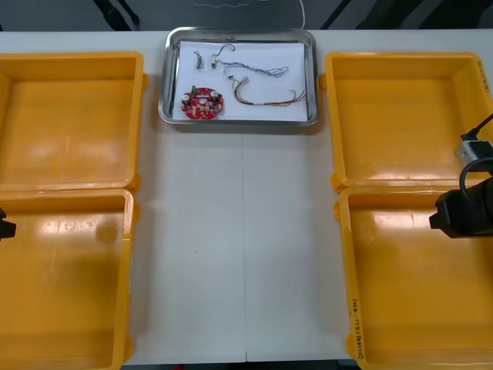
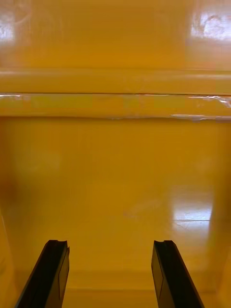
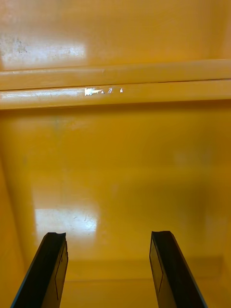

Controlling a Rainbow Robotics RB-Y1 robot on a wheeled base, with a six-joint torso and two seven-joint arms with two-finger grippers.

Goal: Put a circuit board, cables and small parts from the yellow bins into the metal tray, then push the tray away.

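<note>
- The tray [image 1: 312, 77] sits at top centre of the front view, at the table's [image 1: 239, 247] far edge, white inside.
- The board [image 1: 202, 103] lies in the tray's lower-left corner.
- Small metal parts [image 1: 199, 58] lie in the tray's upper left, just above the board.
- A blue-white cable [image 1: 258, 71] runs from the parts toward the tray's middle right.
- A red-yellow cable [image 1: 266, 96] lies just below it, to the right of the board.
- Four bins [image 1: 69, 123] flank the tray, two down each side of the frame, their yellow floors bare.
- The right arm [image 1: 462, 212] shows as a black shape at the right edge, over the top of the lower-right bin [image 1: 420, 293].
- The right gripper [image 2: 110, 243] is released: its fingers stand wide apart over that bin's floor, pointing straight down.
- The left arm [image 1: 5, 227] is a black sliver at the left edge, over the lower-left bin [image 1: 65, 285].
- The left gripper [image 3: 107, 235] is likewise released, fingers spread over bare bin floor and aimed almost straight down.
</note>
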